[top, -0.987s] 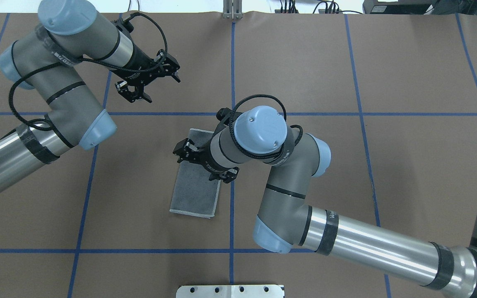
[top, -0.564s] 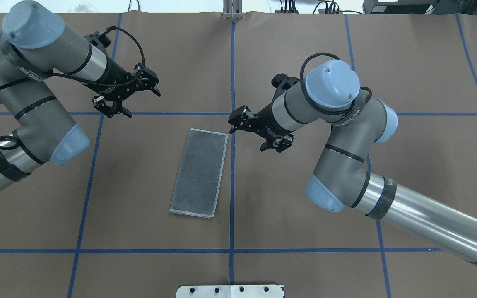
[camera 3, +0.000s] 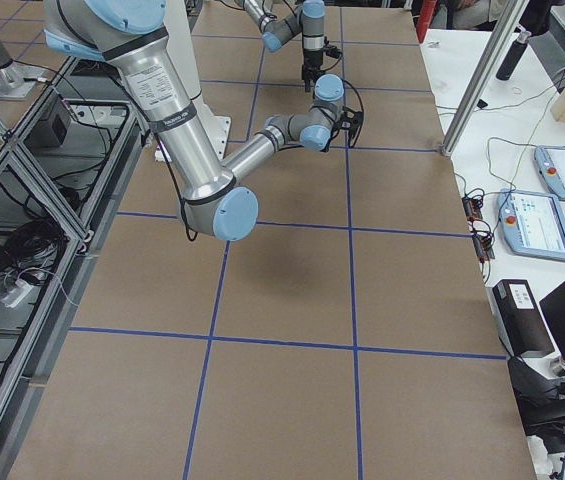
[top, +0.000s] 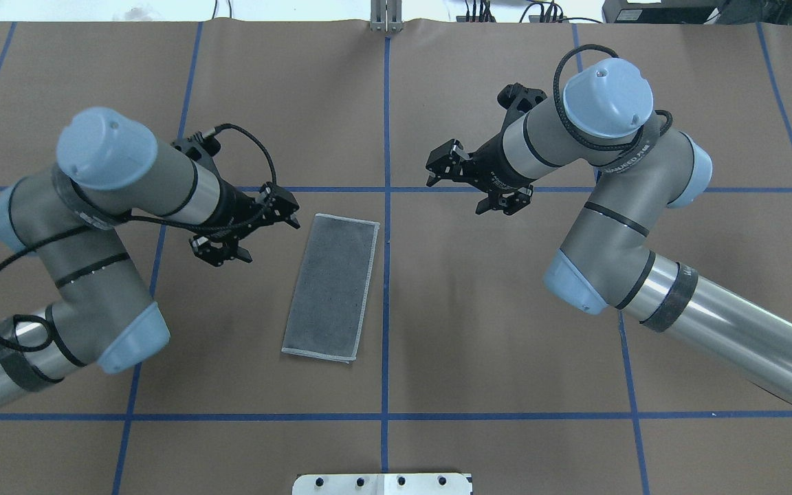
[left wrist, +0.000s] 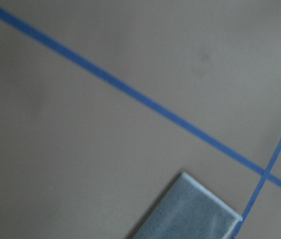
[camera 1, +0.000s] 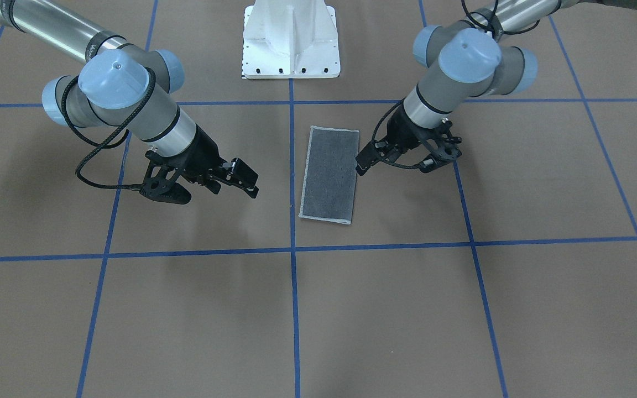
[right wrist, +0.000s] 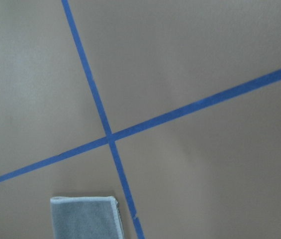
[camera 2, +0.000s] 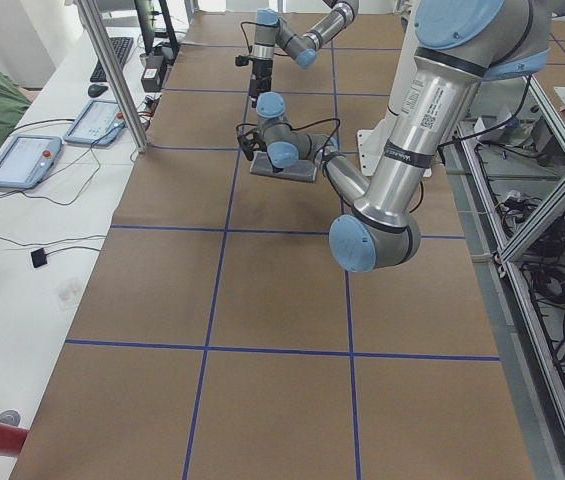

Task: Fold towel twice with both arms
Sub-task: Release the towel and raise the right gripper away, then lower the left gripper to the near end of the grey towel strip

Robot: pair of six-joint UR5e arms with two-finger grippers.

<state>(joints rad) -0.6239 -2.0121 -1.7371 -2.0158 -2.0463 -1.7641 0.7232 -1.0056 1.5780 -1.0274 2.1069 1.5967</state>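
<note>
Across the brown table [top: 506,330], which is marked into large squares by blue tape lines [top: 386,103], both arms are seen reaching inward from opposite sides. The left arm [top: 93,227] is bent sharply at the overhead view's left. The right arm [top: 616,206] is angled in from the lower right. From the front camera the white pedestal base [camera 1: 291,41] is seen at the robot's edge of the table, between the two arms.

The towel [top: 333,285] is laid flat on the table between the arms as a long, narrow rectangle, with its dark grey face up and its light trim showing along the edges. In the overhead view it is set just left of the middle one of the blue tape lines and slightly skewed to it, with its far right corner close beside that line.

The left gripper [top: 271,240] is held with its fingers spread wide and empty, just beside the towel's far left corner and apart from it. The right gripper [top: 454,196] is likewise spread and empty. It is held across the middle line, near the towel's far end but clear of it.

Only a corner of the towel is caught at the bottom of each wrist view. In the right one, that corner lies beside a crossing of two tape lines.
</note>
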